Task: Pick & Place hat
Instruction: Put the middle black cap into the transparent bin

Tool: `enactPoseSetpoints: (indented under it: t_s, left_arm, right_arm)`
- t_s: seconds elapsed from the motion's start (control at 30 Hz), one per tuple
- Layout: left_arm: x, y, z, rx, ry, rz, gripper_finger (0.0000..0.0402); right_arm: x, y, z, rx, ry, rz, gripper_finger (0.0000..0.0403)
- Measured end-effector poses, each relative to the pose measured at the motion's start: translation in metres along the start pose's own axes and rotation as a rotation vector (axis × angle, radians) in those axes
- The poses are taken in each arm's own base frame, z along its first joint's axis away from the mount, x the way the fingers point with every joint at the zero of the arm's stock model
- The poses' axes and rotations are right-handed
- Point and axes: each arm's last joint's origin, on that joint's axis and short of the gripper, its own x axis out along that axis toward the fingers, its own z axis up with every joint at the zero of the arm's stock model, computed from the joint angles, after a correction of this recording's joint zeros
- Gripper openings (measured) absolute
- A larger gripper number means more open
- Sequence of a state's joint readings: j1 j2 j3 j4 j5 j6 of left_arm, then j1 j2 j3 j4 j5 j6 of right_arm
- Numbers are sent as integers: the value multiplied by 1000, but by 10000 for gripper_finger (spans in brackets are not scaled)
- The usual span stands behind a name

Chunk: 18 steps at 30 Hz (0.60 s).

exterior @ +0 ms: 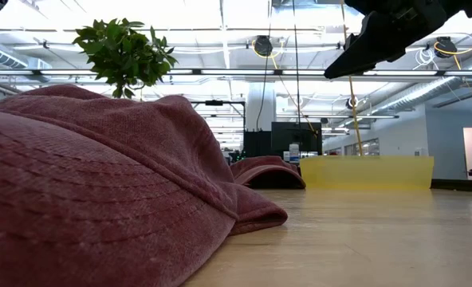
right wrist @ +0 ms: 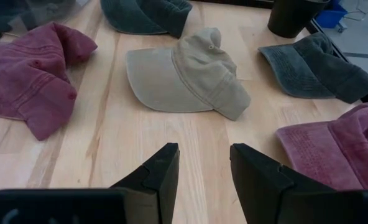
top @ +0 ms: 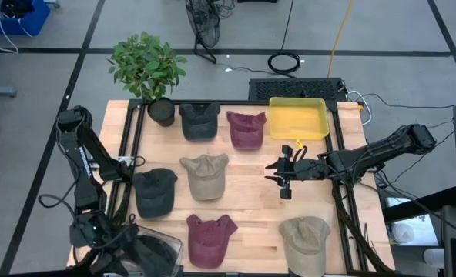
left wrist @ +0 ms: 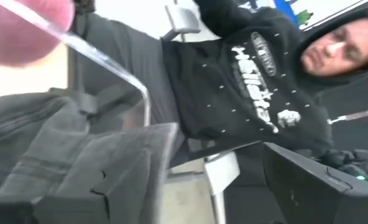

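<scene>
Several caps lie flat on the wooden table: a khaki one (top: 205, 175) (right wrist: 190, 78) near the middle, maroon ones (top: 246, 128) (top: 210, 238) (exterior: 100, 183), dark grey ones (top: 199, 121) (top: 154, 191), and a second khaki one (top: 305, 242). My right gripper (top: 283, 175) (right wrist: 202, 174) hovers open above bare wood. It points toward the table's left, with the middle khaki cap ahead of its fingers. My left gripper (top: 132, 248) (left wrist: 190, 199) waits open at the near left corner over a clear bin (left wrist: 109, 68) with grey cloth (left wrist: 41, 137) in it.
A yellow tray (top: 298, 118) (exterior: 367, 171) sits at the far edge, right of centre. A potted plant (top: 160, 108) stands at the far left corner. A person in a black hoodie (left wrist: 246, 81) stands beyond the near left corner. Bare wood lies between the caps under the right gripper.
</scene>
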<state>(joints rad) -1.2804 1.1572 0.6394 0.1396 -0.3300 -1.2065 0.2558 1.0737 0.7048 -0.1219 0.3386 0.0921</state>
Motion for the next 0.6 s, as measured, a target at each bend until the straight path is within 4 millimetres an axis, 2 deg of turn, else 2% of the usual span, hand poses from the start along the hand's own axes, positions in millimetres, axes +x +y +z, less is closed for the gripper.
enactPoseSetpoints:
  t_s: [0.13,0.27,0.5,0.6]
  left_arm:
    - [0,1,-1,-1,11,4,296]
    - [1,2,-2,-28,18,9,270]
    - [5,2,-5,-41,65,-1,192]
    - [9,11,-9,0,91,78,152]
  right_arm:
    - [0,0,0,-4,0,0,130]
    - [0,0,0,-7,0,0,130]
    - [0,0,0,-2,0,0,130]
    - [0,0,0,0,0,0,130]
